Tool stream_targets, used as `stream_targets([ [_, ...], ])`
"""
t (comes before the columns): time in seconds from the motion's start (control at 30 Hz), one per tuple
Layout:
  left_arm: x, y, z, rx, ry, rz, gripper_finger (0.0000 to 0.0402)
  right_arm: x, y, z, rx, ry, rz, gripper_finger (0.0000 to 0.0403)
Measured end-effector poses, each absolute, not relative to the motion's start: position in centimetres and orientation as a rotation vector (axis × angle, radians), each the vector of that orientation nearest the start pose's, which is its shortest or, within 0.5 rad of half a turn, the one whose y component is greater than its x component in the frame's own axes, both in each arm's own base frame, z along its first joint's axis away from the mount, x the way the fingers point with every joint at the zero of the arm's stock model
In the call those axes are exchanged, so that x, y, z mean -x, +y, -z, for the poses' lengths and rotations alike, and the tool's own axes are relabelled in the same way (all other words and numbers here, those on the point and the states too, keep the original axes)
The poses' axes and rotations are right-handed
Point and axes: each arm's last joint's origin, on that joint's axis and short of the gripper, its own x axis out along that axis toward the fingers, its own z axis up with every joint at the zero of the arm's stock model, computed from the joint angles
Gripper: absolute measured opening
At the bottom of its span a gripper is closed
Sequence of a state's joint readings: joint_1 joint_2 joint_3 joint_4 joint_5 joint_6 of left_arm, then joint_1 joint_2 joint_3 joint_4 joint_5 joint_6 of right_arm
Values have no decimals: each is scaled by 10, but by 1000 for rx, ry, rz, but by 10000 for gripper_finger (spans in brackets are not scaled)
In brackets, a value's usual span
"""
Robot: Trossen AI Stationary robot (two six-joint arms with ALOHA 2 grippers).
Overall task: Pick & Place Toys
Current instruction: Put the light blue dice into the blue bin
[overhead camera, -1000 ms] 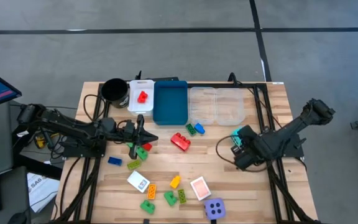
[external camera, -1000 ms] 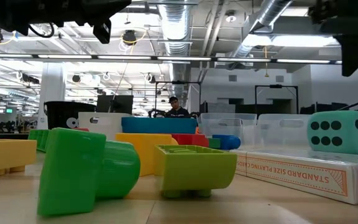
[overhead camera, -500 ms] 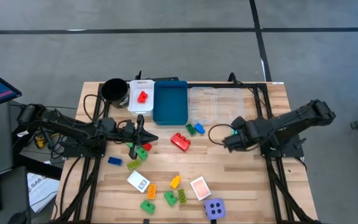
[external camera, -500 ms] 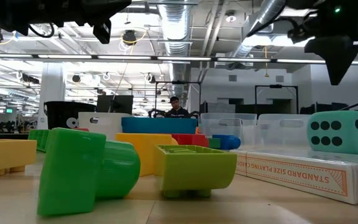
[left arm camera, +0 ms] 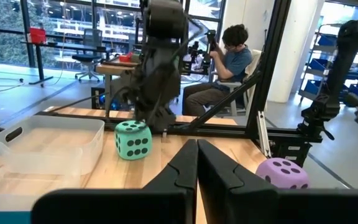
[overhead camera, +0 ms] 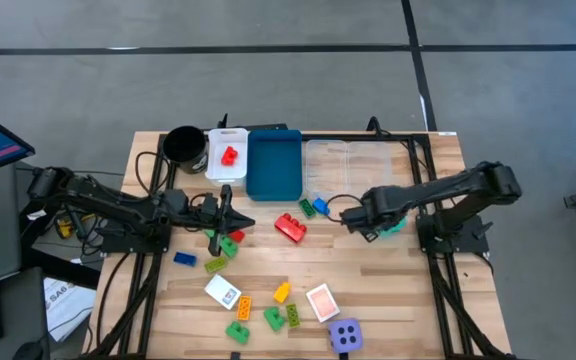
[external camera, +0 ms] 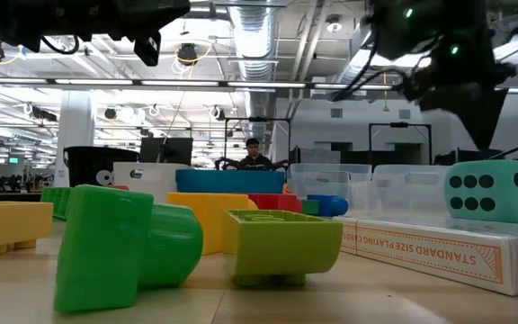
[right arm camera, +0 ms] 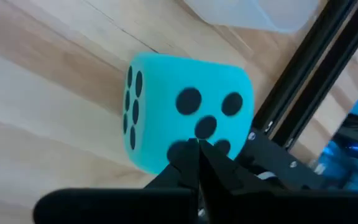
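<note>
While the left end effector [overhead camera: 230, 205] is held closed over the bricks [overhead camera: 224, 243], the right end effector [overhead camera: 356, 220] (fingers together, empty) is seen beside the cyan die [overhead camera: 392, 224] on the bench [overhead camera: 398, 290].

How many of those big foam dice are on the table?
2: the cyan die beside the right gripper, near the clear trays; the purple die at the table's front edge.

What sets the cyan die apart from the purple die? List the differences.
Colour: the cyan die is cyan, the purple die purple.
Place: the cyan die sits on the table's right side, just in front of the clear trays and under the right gripper; the purple die sits alone at the table's near edge.
Both are soft-looking cubes with dark pips, resting on the table.
</note>
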State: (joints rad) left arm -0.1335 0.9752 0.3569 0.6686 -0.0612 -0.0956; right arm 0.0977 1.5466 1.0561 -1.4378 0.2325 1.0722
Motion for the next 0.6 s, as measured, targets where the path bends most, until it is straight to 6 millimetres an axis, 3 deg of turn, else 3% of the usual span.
stream_targets([
  [0.17,-201,-25,-234,100,-47,75,0,-237,12,-190,-323,1680,1118,1],
  [0.3,-201,-25,-234,100,-45,75,0,-243,14,-179,-278,1740,1052,0],
  [0.43,-201,-25,-233,99,-39,75,0,-249,22,-185,-285,1714,1017,0],
  [0.53,-201,-25,-232,98,-31,76,0,-271,35,-200,-467,1488,871,0],
  [0.6,-201,-25,-232,98,-31,76,0,-274,43,-209,-492,1426,798,0],
])
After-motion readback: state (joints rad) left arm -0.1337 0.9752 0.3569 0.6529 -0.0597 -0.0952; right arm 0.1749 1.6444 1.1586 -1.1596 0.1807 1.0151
